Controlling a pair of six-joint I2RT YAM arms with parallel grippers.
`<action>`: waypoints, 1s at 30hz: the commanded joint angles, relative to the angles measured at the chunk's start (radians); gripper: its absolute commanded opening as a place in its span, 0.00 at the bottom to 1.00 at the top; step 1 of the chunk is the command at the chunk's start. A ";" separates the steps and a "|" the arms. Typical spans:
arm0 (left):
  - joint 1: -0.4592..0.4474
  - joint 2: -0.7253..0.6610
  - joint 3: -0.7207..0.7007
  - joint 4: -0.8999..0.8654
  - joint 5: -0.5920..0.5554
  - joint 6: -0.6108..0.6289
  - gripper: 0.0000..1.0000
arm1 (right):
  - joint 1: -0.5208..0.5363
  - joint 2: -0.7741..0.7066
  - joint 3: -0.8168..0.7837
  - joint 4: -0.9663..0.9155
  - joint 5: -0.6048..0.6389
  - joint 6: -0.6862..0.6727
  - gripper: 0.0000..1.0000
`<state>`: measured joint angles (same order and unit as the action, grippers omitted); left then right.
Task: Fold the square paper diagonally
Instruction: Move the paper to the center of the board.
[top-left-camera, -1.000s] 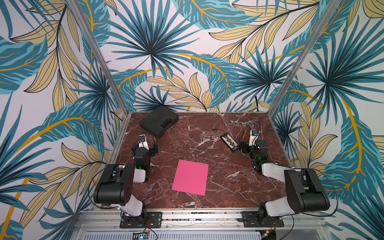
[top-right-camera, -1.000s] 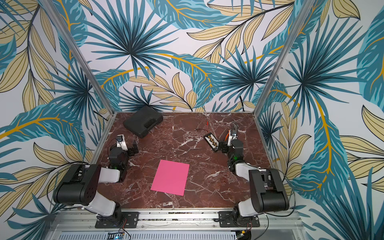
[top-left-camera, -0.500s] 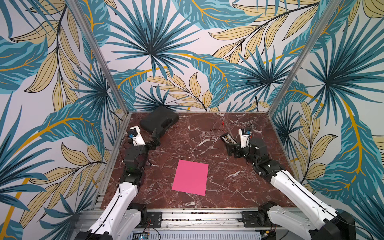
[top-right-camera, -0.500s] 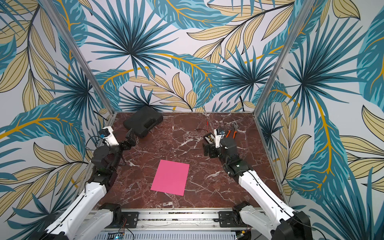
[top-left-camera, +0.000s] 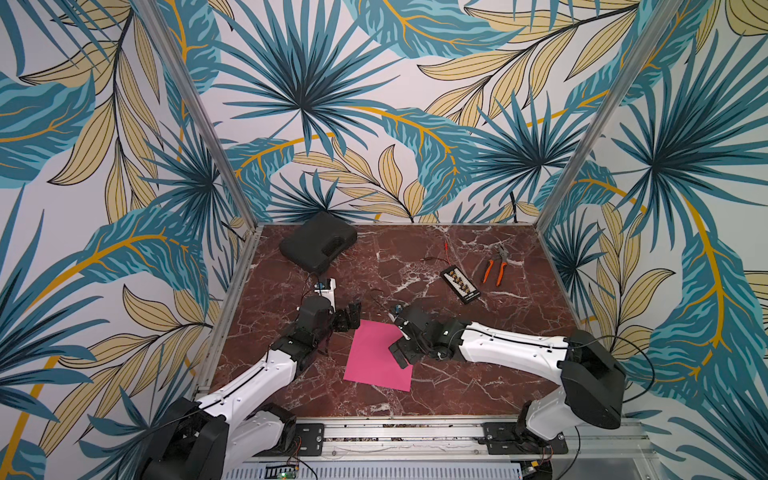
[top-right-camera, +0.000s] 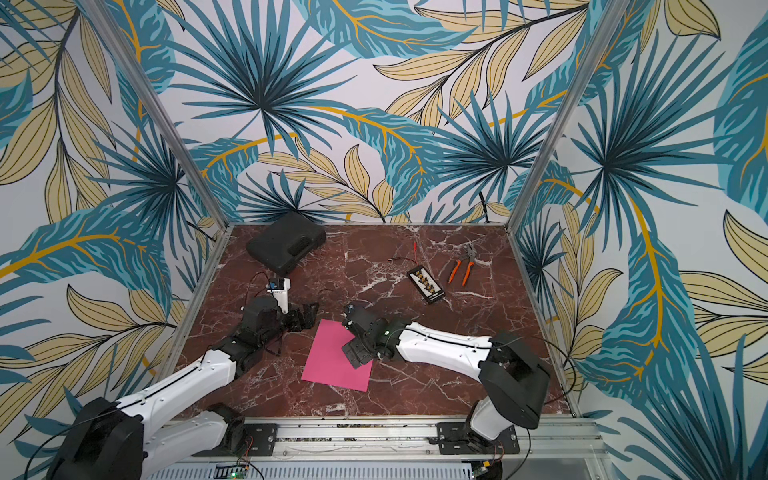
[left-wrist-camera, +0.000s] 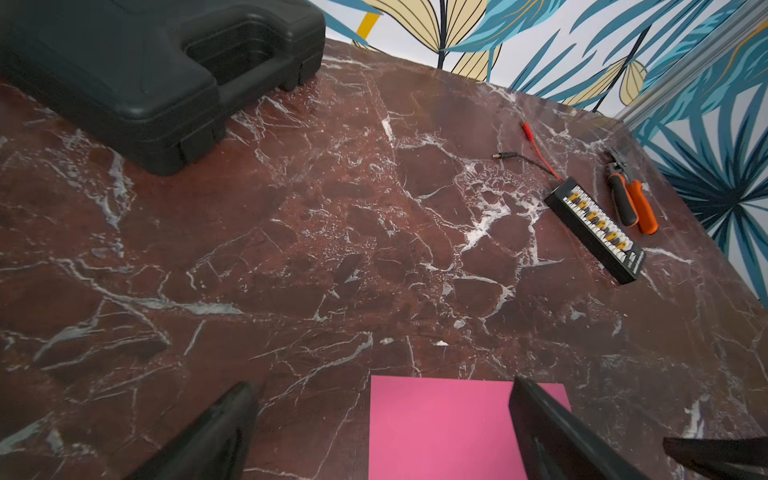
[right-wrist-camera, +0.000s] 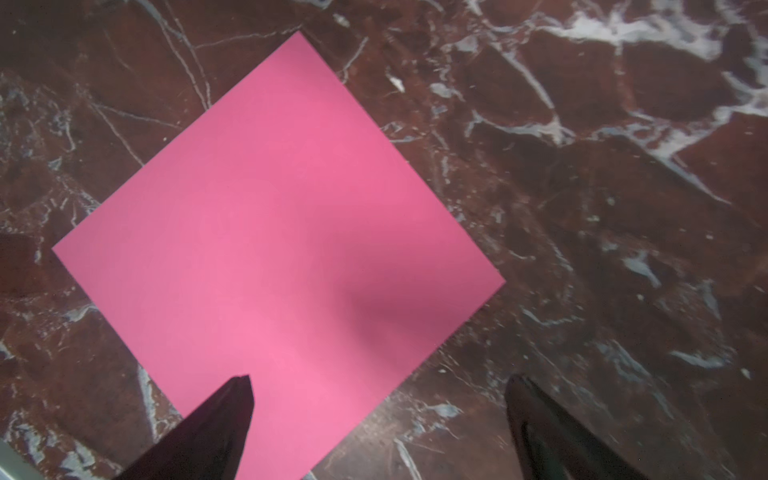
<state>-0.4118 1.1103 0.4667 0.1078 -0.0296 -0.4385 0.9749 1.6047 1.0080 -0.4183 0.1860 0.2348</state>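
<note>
The square paper (top-left-camera: 376, 361) is laid flat on the desk (top-left-camera: 457, 395). The left jaws are held spread at its eleven o'clock corner and the right jaws spread at three o'clock, likely for a corner pinch.

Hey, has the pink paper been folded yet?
No, in the right wrist view the paper lies flat on the table as a full square, with no crease.

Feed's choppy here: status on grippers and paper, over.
Left gripper open, beside far-left corner; right gripper open, over right edge. Bright pink square paper flat, unfolded. Black plastic case, orange-handled pliers far back.
</note>
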 joint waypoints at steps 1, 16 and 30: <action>-0.003 0.020 0.033 -0.030 0.000 0.000 1.00 | 0.012 0.071 0.034 -0.014 -0.047 -0.035 1.00; 0.161 0.075 -0.023 -0.047 0.241 -0.133 1.00 | -0.036 0.280 0.072 0.078 -0.147 -0.063 0.94; 0.254 0.239 0.117 -0.117 0.467 -0.084 1.00 | -0.139 0.219 0.222 0.007 -0.134 -0.187 0.94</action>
<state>-0.1658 1.3338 0.5560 0.0059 0.3550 -0.5438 0.8272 1.8977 1.2198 -0.3508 0.0513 0.0807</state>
